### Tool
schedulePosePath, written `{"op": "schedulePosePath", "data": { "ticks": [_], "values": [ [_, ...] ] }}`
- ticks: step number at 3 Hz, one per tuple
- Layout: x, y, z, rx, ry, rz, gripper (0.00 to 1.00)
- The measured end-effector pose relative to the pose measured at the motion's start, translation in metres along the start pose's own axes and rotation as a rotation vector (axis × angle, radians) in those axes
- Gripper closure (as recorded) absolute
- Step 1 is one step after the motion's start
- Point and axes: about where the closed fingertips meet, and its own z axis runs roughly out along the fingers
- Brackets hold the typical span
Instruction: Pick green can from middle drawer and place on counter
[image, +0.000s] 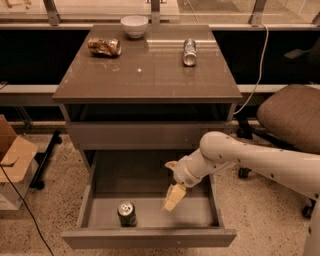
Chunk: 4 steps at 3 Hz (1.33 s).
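Observation:
The green can (127, 213) stands upright in the front left part of the open middle drawer (200, 212), its silver top showing. My gripper (172, 197) hangs inside the drawer on the white arm (235, 155), pointing down, to the right of the can and apart from it. Nothing is in it. The counter (147, 75) is the glossy grey-brown cabinet top above.
On the counter lie a crushed orange-gold can (104, 46) at the back left, a white bowl (134, 25) at the back, and a silver can (189, 52) on its side at the back right. An office chair (290, 117) stands right. A cardboard box (12, 155) stands left.

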Motion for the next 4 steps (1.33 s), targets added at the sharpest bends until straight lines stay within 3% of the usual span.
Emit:
{"op": "schedulePosePath", "data": {
  "ticks": [2,3,4],
  "values": [
    [-0.022,0.0,0.053,-0.068,-0.089,-0.1,0.0],
    [-0.027,-0.001,0.101,-0.14,-0.126,-0.132,0.0],
    [-0.027,-0.003,0.132,-0.177,-0.138,-0.133,0.0]
  ]
}}
